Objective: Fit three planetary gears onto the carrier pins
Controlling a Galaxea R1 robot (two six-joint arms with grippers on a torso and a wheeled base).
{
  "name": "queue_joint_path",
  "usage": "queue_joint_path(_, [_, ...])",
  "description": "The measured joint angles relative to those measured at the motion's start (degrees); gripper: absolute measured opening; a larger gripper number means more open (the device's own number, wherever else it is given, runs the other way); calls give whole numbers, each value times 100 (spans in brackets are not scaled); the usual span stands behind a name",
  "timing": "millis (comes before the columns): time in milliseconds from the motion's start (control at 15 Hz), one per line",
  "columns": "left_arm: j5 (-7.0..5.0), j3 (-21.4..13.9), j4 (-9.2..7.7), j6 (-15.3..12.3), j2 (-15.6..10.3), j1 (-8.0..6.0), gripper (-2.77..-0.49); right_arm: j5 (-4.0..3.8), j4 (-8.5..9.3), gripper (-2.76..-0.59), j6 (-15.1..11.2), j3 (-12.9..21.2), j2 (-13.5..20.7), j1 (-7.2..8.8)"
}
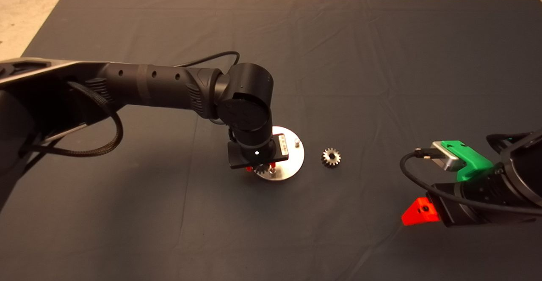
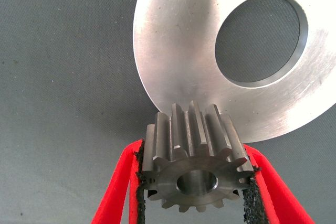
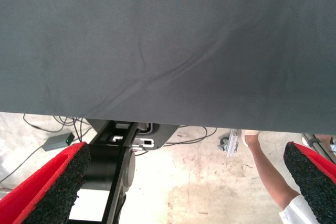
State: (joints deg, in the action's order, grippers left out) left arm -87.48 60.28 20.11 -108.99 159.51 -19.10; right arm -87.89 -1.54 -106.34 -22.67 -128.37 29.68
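Steel-grey and sharp-toothed, one planetary gear (image 2: 195, 167) sits clamped between the black pads of the left gripper (image 2: 195, 182), its centre hole facing the wrist camera and its teeth pressed into the pads on both sides. From above, the same gear (image 1: 262, 169) shows just under the wrist at the near edge of the silvery-white carrier disc (image 1: 292, 162), close beside one of the carrier pins (image 1: 272, 171); whether the gear touches the disc or hangs above it cannot be told. In the left wrist view the disc (image 2: 178, 51) fills the space beyond the gear, with its large round central hole (image 2: 261, 38) open to the dark mat beneath. A second pin (image 1: 297, 141) stands upright near the far right of the disc, bare. The left arm (image 1: 169, 86) reaches in from the left edge and hides the rest of the disc, so a third pin is not visible. A second planetary gear (image 1: 331, 157) lies flat on the dark mat (image 1: 381, 61), just off the disc to the right and apart from it. The right gripper (image 1: 423, 211) waits at the lower right edge, well away from the disc; in its wrist view its fingers (image 3: 52, 187) are spread wide with nothing between them, over the mat edge and floor, where a person's leg (image 3: 268, 174) shows.
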Motion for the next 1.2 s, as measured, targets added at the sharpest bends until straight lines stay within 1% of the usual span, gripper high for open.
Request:
queue_joint_path(200, [1,51,2,-155,16,0,-238,2,0,-60,0,0,0,0])
queue_joint_path(400, [2,51,0,-222,18,0,-238,2,0,-60,0,0,-2,0])
queue_joint_path(600, [0,52,-44,-263,33,0,-238,2,0,-60,0,0,0,0])
queue_joint_path(933, [5,105,-124,-331,226,0,-239,2,0,-60,0,0,0,-2])
queue_joint_path(1200, [4,184,-166,-413,243,0,-239,2,0,-60,0,0,-2,-2])
